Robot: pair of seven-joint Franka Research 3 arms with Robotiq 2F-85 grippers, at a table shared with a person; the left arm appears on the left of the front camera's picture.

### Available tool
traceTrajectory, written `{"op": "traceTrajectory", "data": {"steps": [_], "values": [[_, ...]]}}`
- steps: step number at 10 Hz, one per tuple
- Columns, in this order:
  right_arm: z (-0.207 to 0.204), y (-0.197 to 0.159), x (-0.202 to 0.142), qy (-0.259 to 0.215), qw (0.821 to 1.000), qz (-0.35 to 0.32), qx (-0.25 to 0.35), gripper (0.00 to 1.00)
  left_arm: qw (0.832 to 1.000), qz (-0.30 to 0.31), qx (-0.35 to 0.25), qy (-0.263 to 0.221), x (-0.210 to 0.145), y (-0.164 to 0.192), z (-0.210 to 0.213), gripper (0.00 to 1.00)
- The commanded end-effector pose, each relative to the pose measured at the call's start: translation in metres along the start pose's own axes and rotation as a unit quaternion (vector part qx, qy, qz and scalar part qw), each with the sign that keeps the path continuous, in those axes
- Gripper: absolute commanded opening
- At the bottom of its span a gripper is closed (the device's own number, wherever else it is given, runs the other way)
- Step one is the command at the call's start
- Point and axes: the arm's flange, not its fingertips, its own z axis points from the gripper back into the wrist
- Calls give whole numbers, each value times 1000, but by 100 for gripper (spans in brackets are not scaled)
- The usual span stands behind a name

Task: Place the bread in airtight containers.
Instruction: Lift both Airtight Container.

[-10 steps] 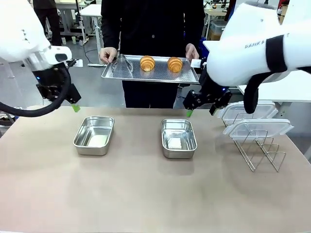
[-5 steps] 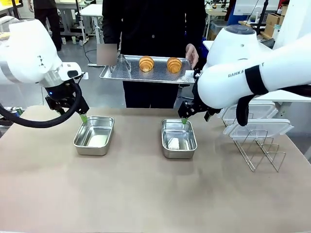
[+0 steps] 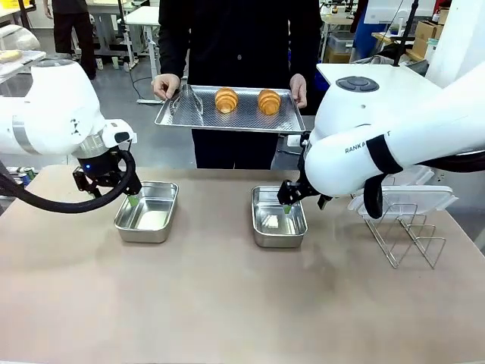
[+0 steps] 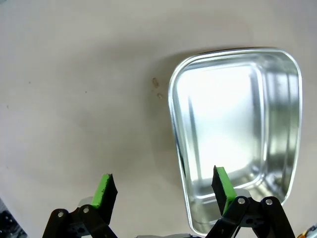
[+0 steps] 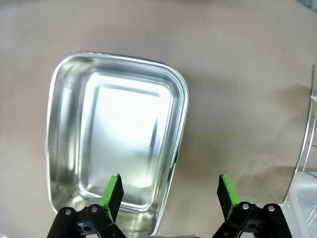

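Two golden croissants (image 3: pixel 226 99) (image 3: pixel 268 101) lie on a perforated metal tray (image 3: pixel 244 115) that a person holds at the far side. Two empty steel tins (image 3: pixel 148 211) (image 3: pixel 278 216) stand on the table. My left gripper (image 3: pixel 132 199) hangs open at the left tin's far-left corner. In the left wrist view this gripper (image 4: pixel 163 187) has its jaws astride the rim of the tin (image 4: pixel 237 129). My right gripper (image 3: pixel 286 214) is open, low over the right tin's far-right part. In the right wrist view that gripper (image 5: pixel 170 191) straddles the side wall of its tin (image 5: pixel 116 144).
Clear plastic lids (image 3: pixel 409 199) rest on a wire rack (image 3: pixel 409 235) at the table's right side. Metal tongs (image 3: pixel 189 98) lie on the tray's left part. The person's hands (image 3: pixel 165 85) grip both tray ends. Bare tabletop (image 3: pixel 227 303) stretches in front of the tins.
Both arms have come down and inward: the left gripper to the left tin's corner, the right gripper onto the right tin. The person's tray has shifted slightly left.
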Motion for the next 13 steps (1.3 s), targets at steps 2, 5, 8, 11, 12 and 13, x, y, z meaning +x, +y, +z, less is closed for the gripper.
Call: {"op": "traceTrajectory", "data": {"steps": [2, 5, 8, 11, 12, 13], "values": [[-10, 3, -2, -11, 999, -26, -16, 100, 1000, 23, 17, -8, 0, -7, -9, 100], [-13, 0, 1, 6, 999, -35, -14, 40, 999, 27, 31, -3, 4, -5, -9, 44], [-13, -5, -1, 6, 999, -46, -16, 0, 999, 24, 33, -5, 4, -5, -11, 0], [-12, -4, 1, 3, 999, -49, -19, 0, 999, 18, 31, 0, 6, -4, -10, 0], [-11, -4, 1, 5, 999, -49, -18, 0, 999, 16, 29, 3, 6, -4, -11, 0], [-11, -4, 1, 5, 999, -49, -20, 0, 999, 15, 29, 5, 6, -4, -11, 0]]}}
